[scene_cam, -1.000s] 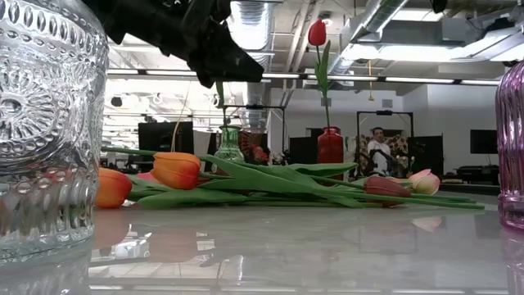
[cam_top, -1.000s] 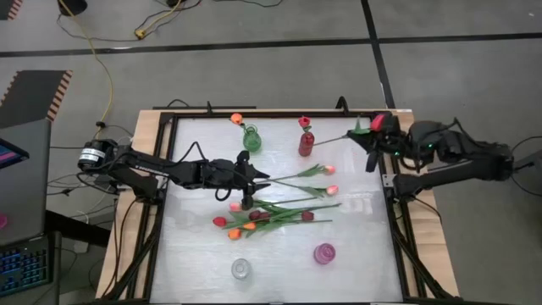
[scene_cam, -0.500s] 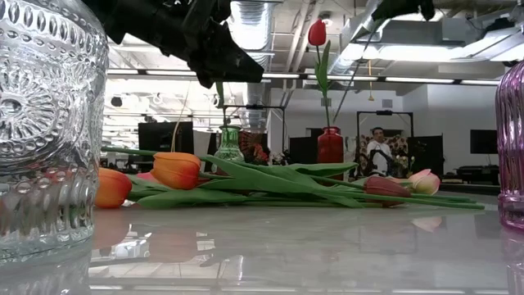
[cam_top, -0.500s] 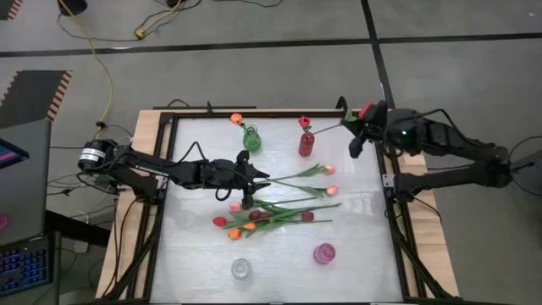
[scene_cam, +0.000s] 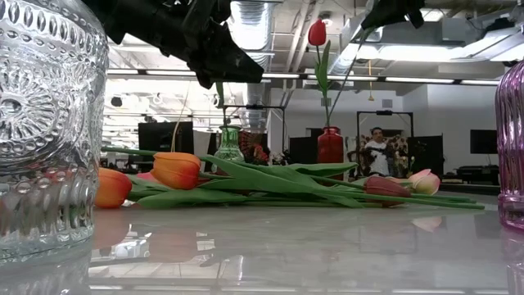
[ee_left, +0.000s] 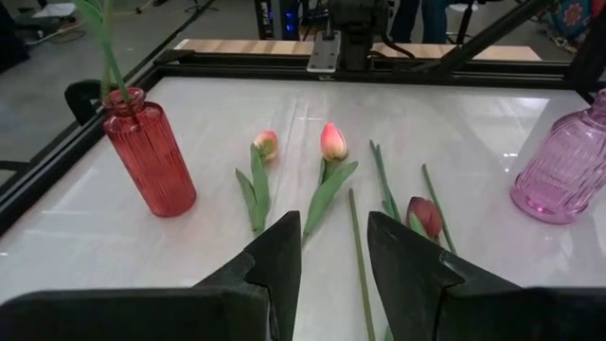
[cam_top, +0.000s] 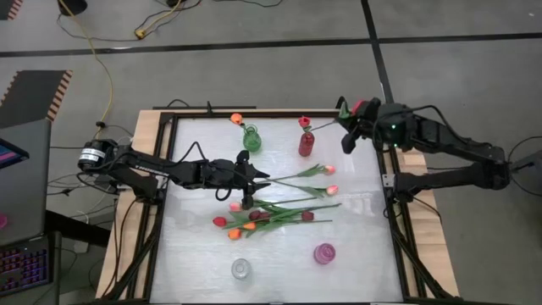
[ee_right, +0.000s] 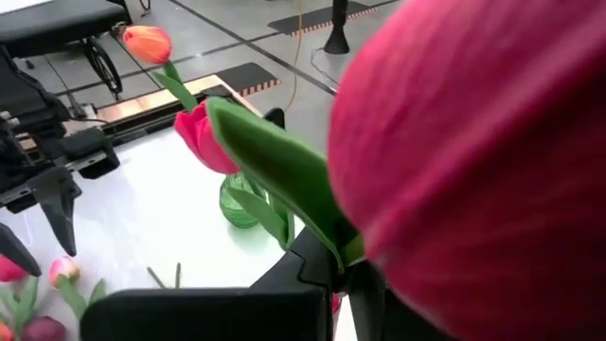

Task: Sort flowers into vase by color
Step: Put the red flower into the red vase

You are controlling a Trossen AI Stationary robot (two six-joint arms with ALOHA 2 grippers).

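Note:
My right gripper (cam_top: 347, 135) hangs over the table's far right, shut on a red flower whose head (cam_top: 363, 107) sits beside the fingers. Its thin stem (scene_cam: 350, 75) slants down to the mouth of the red vase (cam_top: 306, 144), where another red tulip (scene_cam: 317, 33) stands upright. Whether the stem's end is inside the vase, I cannot tell. The green vase (cam_top: 251, 138) holds an orange tulip (cam_top: 236, 119). Several loose flowers (cam_top: 273, 212) lie flat mid-table. My left gripper (ee_left: 327, 270) hovers open above them, touching nothing. My right gripper pinches the red flower's stem just under the head (ee_right: 348, 254) between its two fingers. It comes from the table's right, slanting a little downward. The flower is lifted clear of the table, head at the gripper, stem slanting down toward the red vase.
A pink vase (cam_top: 324, 252) and a clear glass vase (cam_top: 241, 268) stand near the front edge. A black frame (cam_top: 169, 152) rims the white table top. A person (scene_cam: 377, 147) sits in the room beyond the far edge.
My right gripper has carried the red flower from the table's right edge toward the left and the red vase, turning as it went. The stem now reaches down to the vase's mouth.

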